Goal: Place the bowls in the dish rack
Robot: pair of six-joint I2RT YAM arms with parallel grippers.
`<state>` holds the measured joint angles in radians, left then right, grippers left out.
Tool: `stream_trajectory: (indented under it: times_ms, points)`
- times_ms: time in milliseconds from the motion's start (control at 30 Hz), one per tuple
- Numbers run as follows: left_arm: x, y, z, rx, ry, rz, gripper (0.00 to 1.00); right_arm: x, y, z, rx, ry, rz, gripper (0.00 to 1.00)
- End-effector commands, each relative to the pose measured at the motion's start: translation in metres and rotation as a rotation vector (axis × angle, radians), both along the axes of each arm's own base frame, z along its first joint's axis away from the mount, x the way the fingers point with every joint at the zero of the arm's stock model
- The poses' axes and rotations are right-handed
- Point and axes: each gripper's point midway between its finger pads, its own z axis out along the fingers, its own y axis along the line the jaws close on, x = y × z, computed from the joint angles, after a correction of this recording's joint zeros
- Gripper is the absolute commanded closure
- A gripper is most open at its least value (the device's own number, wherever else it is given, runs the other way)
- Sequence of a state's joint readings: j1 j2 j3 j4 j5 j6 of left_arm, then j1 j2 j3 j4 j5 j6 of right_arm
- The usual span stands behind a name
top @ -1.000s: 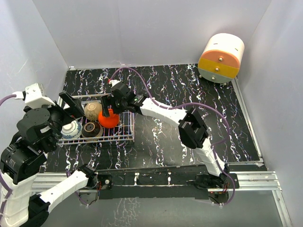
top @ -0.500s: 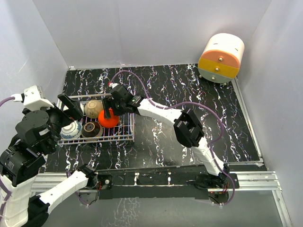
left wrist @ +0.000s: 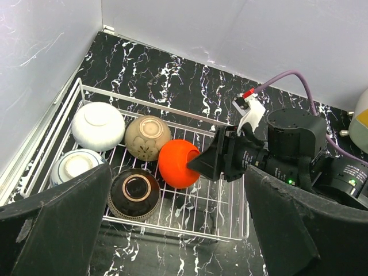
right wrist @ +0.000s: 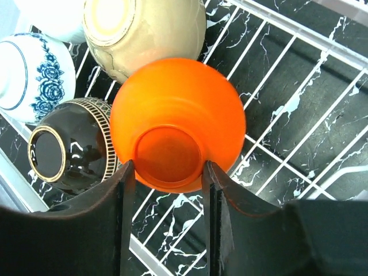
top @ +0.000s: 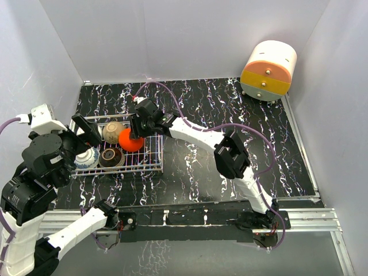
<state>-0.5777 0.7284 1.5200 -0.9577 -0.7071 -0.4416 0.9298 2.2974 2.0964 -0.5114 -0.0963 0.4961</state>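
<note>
The dish rack [top: 150, 167] lies at the table's left with several bowls in it. My right gripper [right wrist: 167, 167] is shut on the foot ring of the red-orange bowl [right wrist: 178, 109], which is tipped with its base towards the gripper and lies over the rack wires beside the beige bowl [left wrist: 147, 137]. The white bowl [left wrist: 98, 125], the blue-and-white bowl [left wrist: 73, 165] and the dark bowl with a gold foot ring [left wrist: 134, 193] rest upside down. My left gripper [left wrist: 177, 172] hangs open above the rack's left end, holding nothing.
A round cream-and-orange drawer cabinet [top: 268, 70] stands at the far right corner. Grey walls close in the left, back and right sides. The right arm [top: 201, 135] stretches across the table's middle to the rack.
My right gripper has shut on the red-orange bowl's foot, and the bowl has shifted slightly towards the rack's far side. The left gripper has stayed in place.
</note>
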Motion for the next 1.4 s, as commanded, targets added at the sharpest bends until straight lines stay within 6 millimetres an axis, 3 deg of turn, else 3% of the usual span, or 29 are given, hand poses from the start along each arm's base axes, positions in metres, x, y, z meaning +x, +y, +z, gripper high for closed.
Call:
stream_trajectory:
  times_ms: [0, 267, 567, 733, 867, 900, 967, 1100, 1200, 1367]
  points:
    - [-0.001, 0.005, 0.001, 0.018, -0.003, 0.020, 0.03, 0.008, 0.004, 0.022, 0.043, -0.054, -0.004, 0.75]
    - [0.000, 0.005, 0.001, 0.020, -0.003, 0.022, 0.03, 0.010, -0.003, 0.046, 0.036, -0.107, -0.015, 0.77]
    - [0.001, 0.004, 0.003, 0.023, -0.005, 0.017, 0.03, 0.004, -0.013, 0.051, -0.063, -0.164, -0.036, 0.71]
    - [0.005, 0.001, -0.001, 0.031, 0.015, 0.013, 0.03, -0.010, -0.013, 0.101, 0.052, -0.275, -0.016, 0.64]
    - [0.008, -0.003, -0.005, 0.029, 0.025, 0.004, 0.03, -0.021, -0.030, 0.137, 0.117, -0.333, -0.028, 0.58]
    - [0.009, -0.005, -0.006, 0.027, 0.027, -0.002, 0.03, -0.022, -0.036, 0.145, 0.124, -0.347, -0.040, 0.56]
    - [0.012, -0.010, -0.010, 0.025, 0.041, -0.018, 0.03, -0.026, -0.053, 0.159, 0.121, -0.369, -0.071, 0.39]
    - [0.019, -0.024, -0.022, 0.014, 0.075, -0.062, 0.03, -0.028, -0.099, 0.158, 0.054, -0.398, -0.188, 0.03]
    - [0.025, -0.033, -0.033, 0.010, 0.105, -0.082, 0.03, -0.032, -0.139, 0.148, 0.022, -0.391, -0.248, 0.02]
    - [0.036, -0.048, -0.052, 0.005, 0.147, -0.113, 0.03, -0.028, -0.220, 0.112, -0.047, -0.315, -0.399, 0.02]
